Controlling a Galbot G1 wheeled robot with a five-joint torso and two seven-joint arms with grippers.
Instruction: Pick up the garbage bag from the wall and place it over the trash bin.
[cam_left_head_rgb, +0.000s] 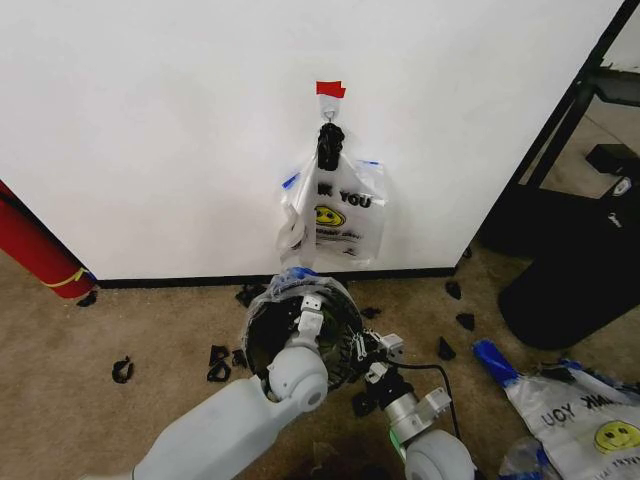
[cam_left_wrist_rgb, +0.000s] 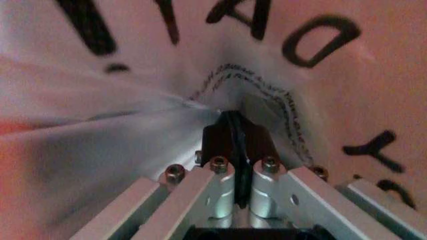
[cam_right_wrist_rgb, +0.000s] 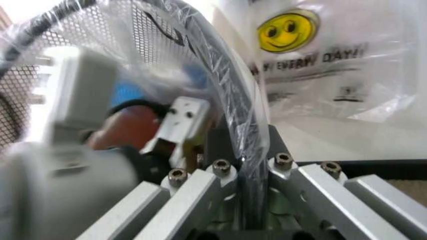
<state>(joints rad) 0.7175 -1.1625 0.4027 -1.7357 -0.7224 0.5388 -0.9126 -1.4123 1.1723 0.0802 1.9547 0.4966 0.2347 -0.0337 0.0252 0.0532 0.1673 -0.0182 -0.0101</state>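
Garbage bag (cam_left_head_rgb: 300, 283) plastic, thin and crinkly with a blue strip, is draped over the rim of the trash bin (cam_left_head_rgb: 262, 335), which sits on the carpet (cam_left_head_rgb: 150, 320) at the foot of the wall (cam_left_head_rgb: 150, 130), just below the hanging "THANK YOU" bags (cam_left_head_rgb: 345, 215). Those white smiley-face bags hang from a small hook (cam_left_head_rgb: 329, 128) under a piece of red tape (cam_left_head_rgb: 330, 89).

Both arms reach forward and down to the bin. The left arm comes in from the lower left, its rounded wrist bent over the bin's near side, with the left gripper (cam_left_wrist_rgb: 233, 122) inside. In its wrist view the two black fingertips are pressed together, with film bunched right at their tips; whether any film is caught between them cannot be told.

The right arm rises from the bottom edge, and the right gripper (cam_right_wrist_rgb: 243, 165) meets the bin's right-hand rim. Its jaws are narrow, clamped on the black rim with the see-through bag film (cam_right_wrist_rgb: 200, 45) over it; the left arm's wrist is close beside it.

Another smiley-face bag (cam_left_head_rgb: 585, 420) lies on the floor to the right, near a large black container (cam_left_head_rgb: 580, 280).
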